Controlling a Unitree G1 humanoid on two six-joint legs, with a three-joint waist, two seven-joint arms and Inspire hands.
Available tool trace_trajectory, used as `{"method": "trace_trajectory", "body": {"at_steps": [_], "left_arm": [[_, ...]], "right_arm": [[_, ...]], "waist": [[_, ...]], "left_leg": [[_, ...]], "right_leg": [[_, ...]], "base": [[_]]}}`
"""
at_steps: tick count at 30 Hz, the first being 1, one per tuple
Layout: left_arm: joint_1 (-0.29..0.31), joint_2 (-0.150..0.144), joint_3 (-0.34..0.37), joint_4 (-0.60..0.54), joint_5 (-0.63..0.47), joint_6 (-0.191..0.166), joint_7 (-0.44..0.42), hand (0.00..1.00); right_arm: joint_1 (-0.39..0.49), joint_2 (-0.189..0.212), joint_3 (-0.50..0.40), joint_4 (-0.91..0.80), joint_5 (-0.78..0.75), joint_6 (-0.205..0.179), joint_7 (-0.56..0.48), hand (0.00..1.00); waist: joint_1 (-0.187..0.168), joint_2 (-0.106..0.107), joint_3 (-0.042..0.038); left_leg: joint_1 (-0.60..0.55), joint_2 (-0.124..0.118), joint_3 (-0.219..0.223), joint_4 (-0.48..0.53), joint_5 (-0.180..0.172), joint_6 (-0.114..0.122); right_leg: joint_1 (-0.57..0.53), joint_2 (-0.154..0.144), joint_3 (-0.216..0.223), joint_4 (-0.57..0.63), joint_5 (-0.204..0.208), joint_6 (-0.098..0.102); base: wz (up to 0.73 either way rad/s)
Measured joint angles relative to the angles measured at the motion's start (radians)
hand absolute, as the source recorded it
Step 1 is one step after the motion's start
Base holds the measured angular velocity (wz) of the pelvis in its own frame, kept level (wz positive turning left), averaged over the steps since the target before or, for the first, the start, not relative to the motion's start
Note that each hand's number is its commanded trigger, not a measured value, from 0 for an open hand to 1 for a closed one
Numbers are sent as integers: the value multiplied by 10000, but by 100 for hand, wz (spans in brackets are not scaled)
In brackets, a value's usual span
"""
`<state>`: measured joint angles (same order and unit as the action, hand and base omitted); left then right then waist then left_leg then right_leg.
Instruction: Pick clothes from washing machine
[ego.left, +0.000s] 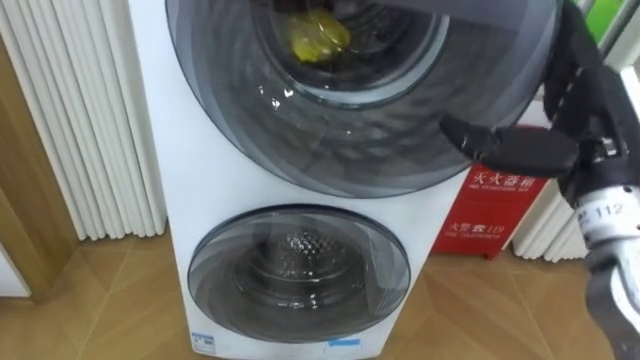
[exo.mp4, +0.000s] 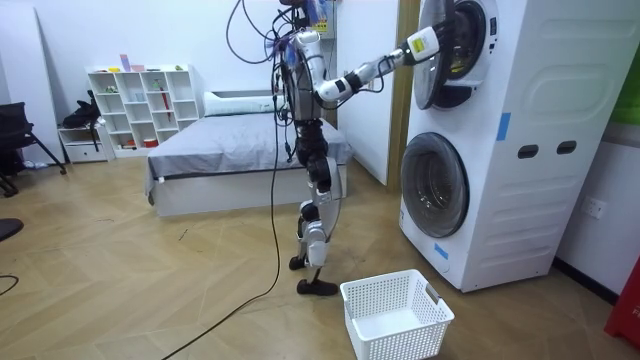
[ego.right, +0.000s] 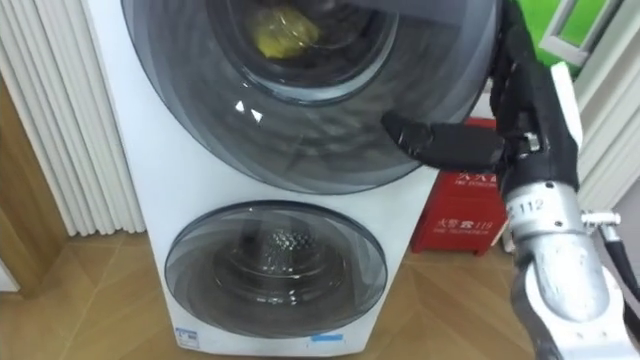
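A yellow cloth (ego.left: 318, 35) lies inside the upper drum, seen through the round glass door (ego.left: 350, 150) of the top washing machine. My right hand (ego.left: 570, 130) is at that door's right rim. Its thumb (ego.left: 500, 145) lies across the front of the glass and its fingers run up round the rim's edge, pinching the door. In the room view I stand in front of the stacked machines (exo.mp4: 500, 150) with the right arm raised to the upper door (exo.mp4: 440, 55), which stands ajar.
The lower machine's door (ego.left: 300, 260) is closed. A red box (ego.left: 490, 210) stands on the floor right of the machines, white slats (ego.left: 80, 120) to the left. A white laundry basket (exo.mp4: 395, 315) sits on the floor beside my feet; a bed (exo.mp4: 230, 150) is behind.
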<state>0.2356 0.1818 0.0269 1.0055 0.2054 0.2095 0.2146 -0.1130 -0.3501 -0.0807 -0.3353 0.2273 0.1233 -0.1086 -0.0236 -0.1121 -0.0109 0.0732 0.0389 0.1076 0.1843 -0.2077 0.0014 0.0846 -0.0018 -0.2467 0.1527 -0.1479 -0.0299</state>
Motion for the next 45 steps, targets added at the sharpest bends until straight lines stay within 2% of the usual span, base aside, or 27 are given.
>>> {"method": "trace_trajectory", "body": {"at_steps": [2, 11, 14, 19, 25, 27, 31, 34, 39, 45], "left_arm": [[-19, 56, -3, -5, 3, -52, -6, 0], [61, 36, 3, 187, 18, -497, -1, 0], [149, 37, 9, 230, 24, -662, 6, 0], [174, 35, 11, 278, 36, -717, 6, 0], [158, 35, 8, 380, 24, -1066, 5, 0], [124, 35, 8, 377, 30, -1086, 1, 0], [78, 36, 25, 372, 41, -1285, -10, 0], [90, 40, 72, 372, 41, -1297, -17, 0], [96, 25, 50, 384, 36, -1297, -69, 0], [-99, 22, -1, 435, 63, -1274, -81, 0]], "right_arm": [[300, 49, 1, 0, 53, 47, 240, 0], [495, 125, -107, -483, 920, 92, 688, 0], [538, 127, -142, -784, 1385, 96, 805, 0], [534, 130, -213, -1300, 1275, 95, 889, 0], [524, 129, -226, -1801, 1301, 96, 869, 0], [431, 129, -227, -1904, 1295, 95, 878, 0], [-329, 125, -308, -2141, 1156, 95, 886, 0], [-619, 122, -336, -2545, 1163, 39, 893, 0], [-619, 125, -264, -2892, 1262, -220, 1126, 0], [-619, 159, -95, -3101, 1462, -411, 1988, 0]], "waist": [[-30, 14, -3], [-111, 228, -23], [-211, 250, -8], [-258, 258, -12], [-258, 273, -3], [-261, 282, 5], [-260, 276, 7], [-234, 224, 7], [-197, 214, 9], [-170, 208, 9]], "left_leg": [[-62, -40, -9, 38, -10, 1], [81, -68, 108, -165, -7, 12], [51, -63, 158, -184, -8, 12], [56, -36, 205, -194, -8, 11], [77, -4, 243, -177, -7, 7], [72, 0, 243, -194, -9, 4], [22, -31, 251, -200, -16, -4], [32, -39, 251, -155, -11, -9], [64, -35, 298, -144, -8, -10], [107, -15, 409, -156, -8, -11]], "right_leg": [[-39, 8, 10, -19, 19, -45], [-52, 28, 215, -16, 23, -57], [-135, 35, 234, -15, 23, -57], [-158, 60, 250, -8, 22, -56], [-149, 64, 245, 13, 22, -56], [-158, 63, 250, 14, 22, -56], [-188, 39, 254, 1, -13, -112], [-182, 48, 255, -7, -37, -152], [-171, 52, 248, -7, -37, -152], [-179, 75, 415, -17, -60, -185]], "base": [[0], [-5], [-5], [-1], [0], [-2], [-1], [0], [-2], [-5]]}}
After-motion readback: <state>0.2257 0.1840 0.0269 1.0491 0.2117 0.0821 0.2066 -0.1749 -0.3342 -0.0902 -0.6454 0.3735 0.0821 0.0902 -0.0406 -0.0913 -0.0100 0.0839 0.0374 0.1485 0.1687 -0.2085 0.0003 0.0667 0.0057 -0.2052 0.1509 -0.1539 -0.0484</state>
